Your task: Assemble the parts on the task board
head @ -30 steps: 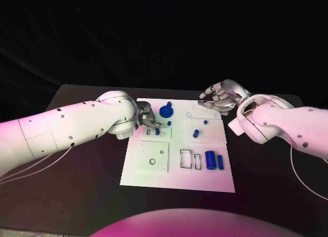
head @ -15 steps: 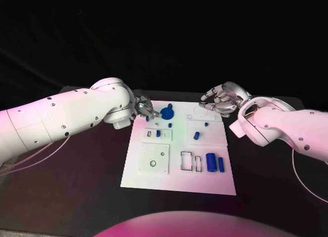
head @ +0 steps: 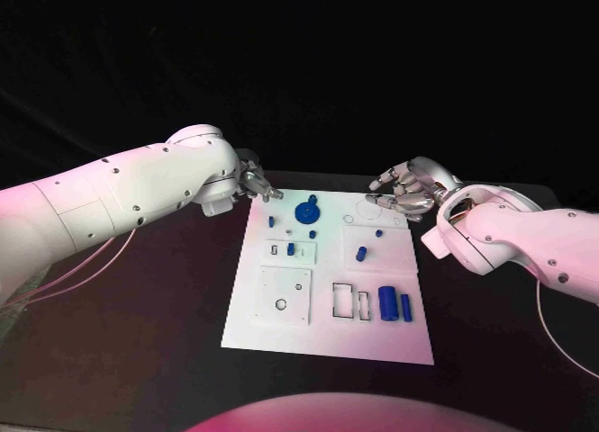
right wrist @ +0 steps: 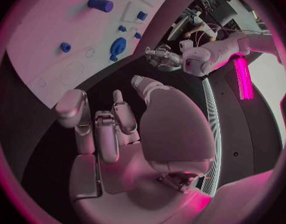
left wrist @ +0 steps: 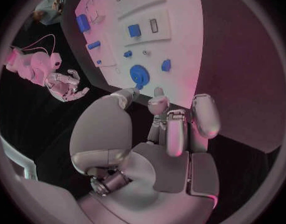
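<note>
Board [head: 328, 310] lies flat mid-counter [head: 143, 315], long side running away from the robot. Left hand [head: 257, 184] hangs just off the board's far left corner, fingers [left wrist: 174, 134] curled loosely, holding nothing. Right hand [head: 405, 191] sits at the far right corner, fingers [right wrist: 99, 134] half bent and apart, nothing held. Blue parts all on the board: round disc [head: 307, 212] near the far end between the hands, small pegs [head: 360, 254] mid-board, two cylinders [head: 387, 304] side by side near the right edge, next to the rectangular cutouts [head: 340, 300]. Neither hand touches any part.
</note>
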Robot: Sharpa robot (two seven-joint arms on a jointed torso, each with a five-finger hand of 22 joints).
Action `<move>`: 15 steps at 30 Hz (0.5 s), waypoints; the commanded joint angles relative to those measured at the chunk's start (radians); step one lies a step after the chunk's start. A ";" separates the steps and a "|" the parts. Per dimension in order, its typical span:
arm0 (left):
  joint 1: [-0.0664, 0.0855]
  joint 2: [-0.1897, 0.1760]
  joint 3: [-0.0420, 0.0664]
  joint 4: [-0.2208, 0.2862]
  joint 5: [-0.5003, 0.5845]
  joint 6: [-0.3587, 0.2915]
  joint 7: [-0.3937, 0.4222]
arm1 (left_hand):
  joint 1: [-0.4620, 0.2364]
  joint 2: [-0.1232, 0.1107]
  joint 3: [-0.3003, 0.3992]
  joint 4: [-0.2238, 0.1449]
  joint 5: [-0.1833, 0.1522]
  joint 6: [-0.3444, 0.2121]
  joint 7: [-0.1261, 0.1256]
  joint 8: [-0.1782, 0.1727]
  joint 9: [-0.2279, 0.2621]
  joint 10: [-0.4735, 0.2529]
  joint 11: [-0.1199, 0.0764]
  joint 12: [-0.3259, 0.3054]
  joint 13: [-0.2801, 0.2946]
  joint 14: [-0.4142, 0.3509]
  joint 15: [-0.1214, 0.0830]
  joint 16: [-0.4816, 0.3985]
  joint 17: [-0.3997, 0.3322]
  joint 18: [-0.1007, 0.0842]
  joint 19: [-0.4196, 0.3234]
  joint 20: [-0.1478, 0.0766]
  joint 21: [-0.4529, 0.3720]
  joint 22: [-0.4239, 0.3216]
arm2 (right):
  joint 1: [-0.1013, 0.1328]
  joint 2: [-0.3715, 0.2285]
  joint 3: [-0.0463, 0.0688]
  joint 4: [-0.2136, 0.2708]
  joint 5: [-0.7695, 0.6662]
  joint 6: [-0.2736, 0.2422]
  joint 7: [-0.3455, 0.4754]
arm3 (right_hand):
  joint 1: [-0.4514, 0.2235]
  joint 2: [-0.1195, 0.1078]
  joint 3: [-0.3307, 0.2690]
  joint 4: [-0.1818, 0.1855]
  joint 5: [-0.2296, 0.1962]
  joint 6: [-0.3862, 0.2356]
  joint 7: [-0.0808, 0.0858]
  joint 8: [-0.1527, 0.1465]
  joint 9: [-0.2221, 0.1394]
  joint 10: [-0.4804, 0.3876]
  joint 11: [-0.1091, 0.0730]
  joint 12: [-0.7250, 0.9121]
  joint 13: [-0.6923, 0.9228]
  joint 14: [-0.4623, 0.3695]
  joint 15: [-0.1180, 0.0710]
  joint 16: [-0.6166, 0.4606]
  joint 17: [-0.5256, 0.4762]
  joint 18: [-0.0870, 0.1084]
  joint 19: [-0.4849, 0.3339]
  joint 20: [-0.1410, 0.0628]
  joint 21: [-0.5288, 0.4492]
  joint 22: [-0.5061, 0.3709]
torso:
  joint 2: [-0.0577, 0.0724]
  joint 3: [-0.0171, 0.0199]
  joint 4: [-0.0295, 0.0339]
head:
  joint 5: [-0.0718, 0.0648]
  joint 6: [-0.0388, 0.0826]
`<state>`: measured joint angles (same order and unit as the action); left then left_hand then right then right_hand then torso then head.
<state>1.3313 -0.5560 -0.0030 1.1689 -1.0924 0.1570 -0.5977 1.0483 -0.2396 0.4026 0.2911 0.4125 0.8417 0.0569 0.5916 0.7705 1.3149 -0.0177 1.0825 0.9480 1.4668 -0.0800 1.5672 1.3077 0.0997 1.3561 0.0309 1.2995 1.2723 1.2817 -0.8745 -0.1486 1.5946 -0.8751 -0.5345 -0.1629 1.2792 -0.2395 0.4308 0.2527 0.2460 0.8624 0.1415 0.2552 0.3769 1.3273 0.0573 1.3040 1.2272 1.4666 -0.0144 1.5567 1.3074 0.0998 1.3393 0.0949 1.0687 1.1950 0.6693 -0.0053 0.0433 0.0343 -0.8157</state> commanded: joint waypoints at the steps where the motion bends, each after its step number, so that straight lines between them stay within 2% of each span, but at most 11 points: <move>1: 0.002 0.017 0.000 -0.032 -0.021 0.072 0.016 | 0.000 0.008 -0.008 0.001 -0.007 0.007 0.000 -0.007 -0.002 -0.005 -0.002 -0.001 0.002 0.104 0.005 0.004 0.263 -0.017 0.001 0.005 -0.005 0.000 | 0.000 0.002 0.000 0.001 -0.013 0.001 -0.002 | -0.009 -0.002 -0.001 0.006 0.000 -0.010 0.000 0.003 0.002 -0.004 0.001 -0.003 0.001 0.092 0.002 -0.004 0.218 0.015 -0.004 -0.002 -0.001 0.001 | 0.001 -0.0011 0.0016 | 0.001 -0.001; 3: 0.003 0.029 -0.001 -0.054 -0.019 0.090 0.013 | -0.001 0.011 -0.009 0.001 -0.009 0.010 0.000 -0.006 -0.003 -0.005 -0.002 -0.001 0.002 0.104 0.005 0.004 0.263 -0.017 0.001 0.005 -0.006 -0.001 | 0.000 0.003 0.000 0.000 -0.013 0.002 -0.002 | -0.009 -0.002 -0.001 0.006 0.000 -0.010 0.000 0.003 0.002 -0.004 0.001 -0.003 0.001 0.092 0.002 -0.004 0.218 0.015 -0.004 -0.002 -0.001 0.001 | 0.002 -0.0016 0.0016 | 0.002 -0.002; 8: 0.003 0.055 -0.012 -0.100 -0.016 0.119 0.010 | -0.005 0.019 -0.014 0.001 -0.019 0.011 0.000 -0.009 -0.008 -0.009 -0.002 -0.005 -0.003 0.104 0.005 0.004 0.263 -0.017 0.000 0.006 -0.006 0.000 | 0.000 0.005 0.000 0.000 -0.013 0.001 -0.001 | -0.009 -0.002 -0.001 0.006 0.000 -0.010 0.000 0.003 0.002 -0.004 0.001 -0.003 0.001 0.092 0.002 -0.004 0.218 0.015 -0.004 -0.002 -0.001 0.001 | 0.001 -0.0015 -0.0002 | 0.003 -0.003; 11: 0.002 0.066 -0.019 -0.121 -0.015 0.119 0.014 | -0.006 0.022 -0.015 0.001 -0.022 0.009 0.001 -0.010 -0.009 -0.010 -0.001 -0.005 -0.003 0.104 0.006 0.004 0.263 -0.016 0.000 0.006 -0.007 -0.001 | 0.000 0.005 0.000 -0.001 -0.013 -0.001 0.000 | -0.010 -0.002 -0.001 0.008 0.000 -0.011 -0.001 0.006 0.002 -0.004 0.001 -0.004 -0.001 0.092 0.002 -0.005 0.216 0.016 -0.005 -0.002 -0.004 0.000 | 0.001 -0.0024 -0.0006 | 0.004 -0.003; 15: 0.000 0.080 -0.026 -0.145 -0.013 0.110 0.026 | -0.007 0.027 -0.024 0.000 -0.037 -0.001 0.004 -0.024 -0.021 -0.015 0.002 -0.006 -0.005 0.104 0.008 0.004 0.263 -0.016 -0.002 0.008 -0.011 -0.001 | 0.000 0.006 0.000 -0.001 -0.013 -0.002 0.001 | -0.010 -0.002 -0.001 0.008 0.000 -0.011 -0.001 0.006 0.002 -0.004 0.001 -0.004 -0.001 0.092 0.002 -0.005 0.216 0.016 -0.005 -0.002 -0.004 0.000 | 0.000 -0.0014 0.0011 | 0.003 -0.005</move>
<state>1.3313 -0.4812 -0.0299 1.0271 -1.1034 0.2420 -0.5916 1.0399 -0.2207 0.3819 0.2924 0.3771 0.8439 0.0622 0.5681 0.7491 1.3069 -0.0169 1.0826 0.9447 1.4668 -0.0801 1.5672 1.3075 0.0997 1.3555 0.0313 1.2956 1.2723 1.2817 -0.8700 -0.1482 1.5934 -0.8760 -0.5362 -0.1637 1.2792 -0.2395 0.4308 0.2526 0.2460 0.8587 0.1378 0.2552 0.3784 1.3273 0.0573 1.3040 1.2271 1.4666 -0.0144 1.5568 1.3073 0.0998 1.3393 0.0949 1.0687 1.1949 0.6703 -0.0070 0.0435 0.0379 -0.8198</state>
